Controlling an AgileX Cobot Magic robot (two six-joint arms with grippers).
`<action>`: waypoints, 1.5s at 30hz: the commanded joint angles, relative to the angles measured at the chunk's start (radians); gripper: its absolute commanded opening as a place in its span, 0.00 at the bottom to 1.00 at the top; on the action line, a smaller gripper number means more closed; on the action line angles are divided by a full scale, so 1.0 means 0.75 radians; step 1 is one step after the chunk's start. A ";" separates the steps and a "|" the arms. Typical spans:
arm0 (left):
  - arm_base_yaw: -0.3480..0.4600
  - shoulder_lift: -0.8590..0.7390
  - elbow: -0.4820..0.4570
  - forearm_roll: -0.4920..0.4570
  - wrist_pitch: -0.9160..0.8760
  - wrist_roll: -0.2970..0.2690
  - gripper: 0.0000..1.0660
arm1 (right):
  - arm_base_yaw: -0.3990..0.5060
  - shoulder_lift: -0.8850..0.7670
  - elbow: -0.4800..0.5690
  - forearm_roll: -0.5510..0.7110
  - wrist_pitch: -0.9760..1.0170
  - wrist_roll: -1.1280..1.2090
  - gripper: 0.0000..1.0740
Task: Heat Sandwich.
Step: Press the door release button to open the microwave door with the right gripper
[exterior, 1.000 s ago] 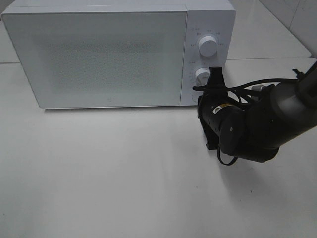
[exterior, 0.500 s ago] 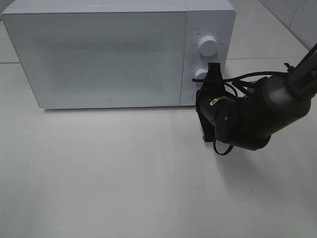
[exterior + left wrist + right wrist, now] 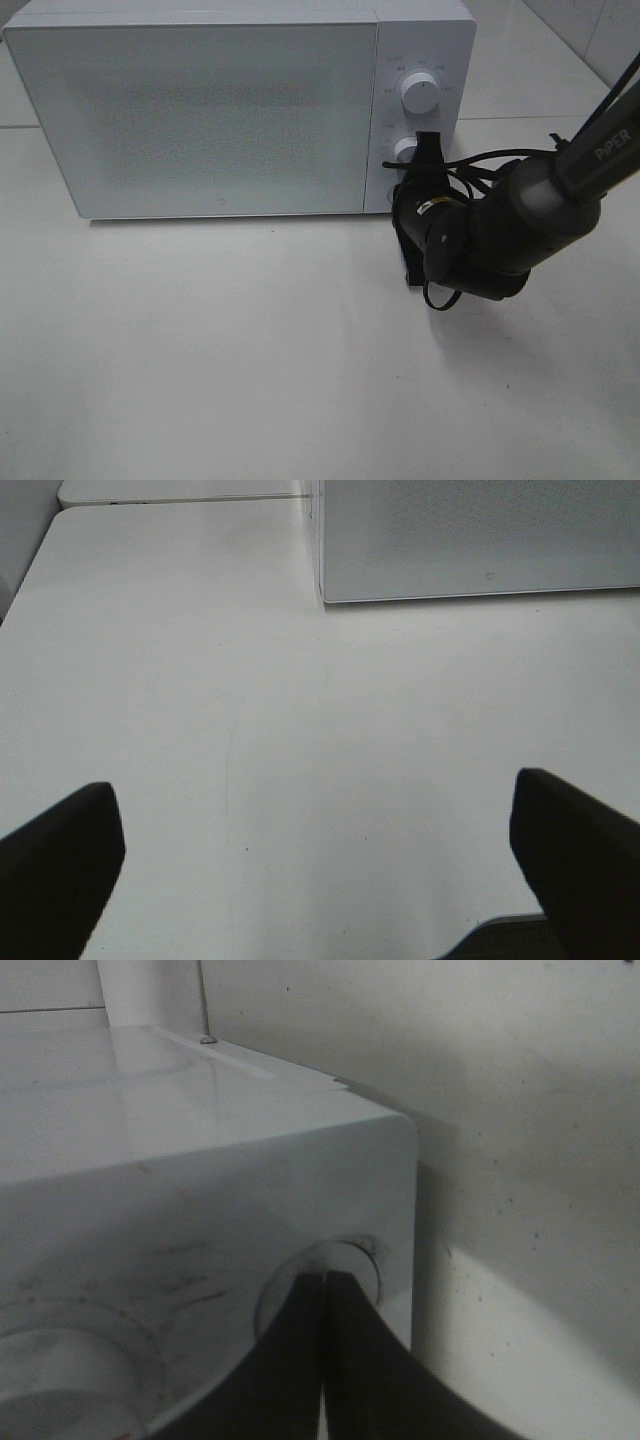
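Exterior high view: nearest, a bare stretch of the white table (image 3: 230, 380) is shown. The left gripper (image 3: 312, 785) is caught only by the left wrist view. There its two dark fingers (image 3: 60, 870) are spread wide and released, with nothing but tabletop between them. The front left corner of the white microwave (image 3: 480, 530) is seen beyond them, well apart.

Farther in, on the right, the black right arm (image 3: 500, 235) is stretched in from the right edge. The word PIPER is printed on its upper link (image 3: 612, 150), and a black cable (image 3: 480, 160) is looped over its wrist. Its front end is brought up to the control panel (image 3: 450, 60) on the right of the microwave.

In the right wrist view the right gripper (image 3: 325, 1282) is shown with its fingers clenched tip to tip, nothing being held. The tips are set at a round button (image 3: 352, 1258) near the lower right corner of the microwave's front. Whether the button is actually touched cannot be told. Part of the lower knob (image 3: 60, 1370) is seen just beside it.

Farthest, the microwave is stood along the far side of the table with its door (image 3: 200, 110) shut and the dotted window opaque. On the panel the upper knob (image 3: 420, 92) is fully shown, while the lower knob is half hidden by the arm's front end.

The sandwich is not seen in any view; whether it lies behind the shut door cannot be told.
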 commanded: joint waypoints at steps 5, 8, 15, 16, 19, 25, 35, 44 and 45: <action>-0.001 -0.021 0.000 -0.009 -0.012 0.003 0.91 | -0.005 0.007 -0.025 0.003 -0.123 -0.008 0.00; -0.001 -0.021 0.000 -0.009 -0.012 0.003 0.91 | -0.005 0.017 -0.044 0.007 -0.137 -0.008 0.00; -0.001 -0.021 0.000 -0.009 -0.012 0.004 0.91 | -0.021 0.045 -0.112 0.016 -0.135 -0.009 0.00; -0.001 -0.021 0.000 -0.009 -0.012 0.004 0.91 | -0.021 0.052 -0.121 0.029 -0.137 -0.009 0.00; -0.001 -0.021 0.000 -0.009 -0.012 0.004 0.91 | -0.032 0.063 -0.137 0.052 -0.148 -0.009 0.00; -0.001 -0.021 0.000 -0.009 -0.012 0.004 0.91 | -0.068 0.087 -0.225 0.056 -0.240 -0.033 0.00; -0.001 -0.021 0.000 -0.009 -0.012 0.004 0.91 | -0.068 0.087 -0.269 0.024 -0.271 -0.076 0.00; -0.001 -0.021 0.000 -0.009 -0.012 0.003 0.91 | -0.065 0.067 -0.261 0.025 -0.204 -0.075 0.00; -0.001 -0.021 0.000 -0.009 -0.012 0.003 0.91 | -0.064 0.061 -0.257 0.028 -0.191 -0.076 0.00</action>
